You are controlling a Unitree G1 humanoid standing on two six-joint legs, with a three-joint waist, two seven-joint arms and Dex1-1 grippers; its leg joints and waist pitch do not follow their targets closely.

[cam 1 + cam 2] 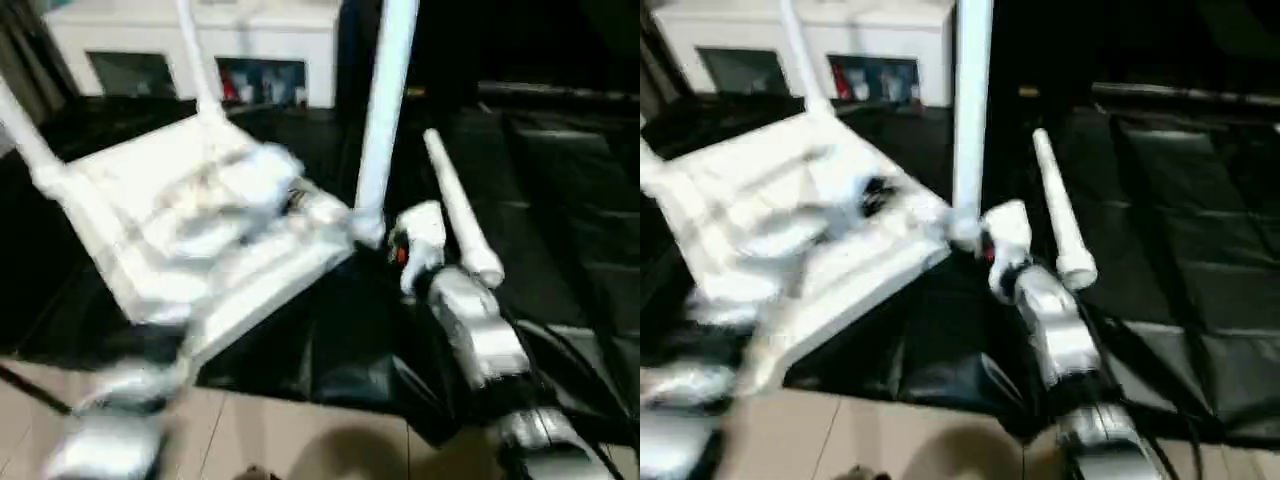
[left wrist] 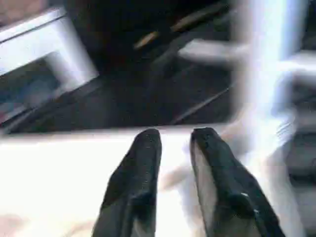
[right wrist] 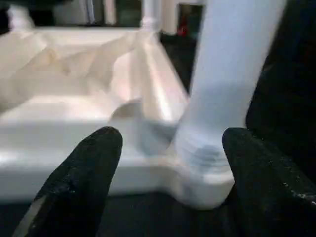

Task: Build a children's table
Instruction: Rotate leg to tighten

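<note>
The white table top lies upside down and tilted on the black mat, ribbed underside up. Three white tube legs stand in its corners, the nearest one at the right corner. A fourth leg lies loose on the mat just right of that corner. My right gripper is open, its black fingers on either side of the nearest leg's base, without touching it. My left gripper hovers over the white underside, a narrow gap between its fingers and nothing seen in it.
A white cabinet with glass-fronted compartments stands behind the table. The black mat stretches far to the right. Pale floor tiles show at the near edge.
</note>
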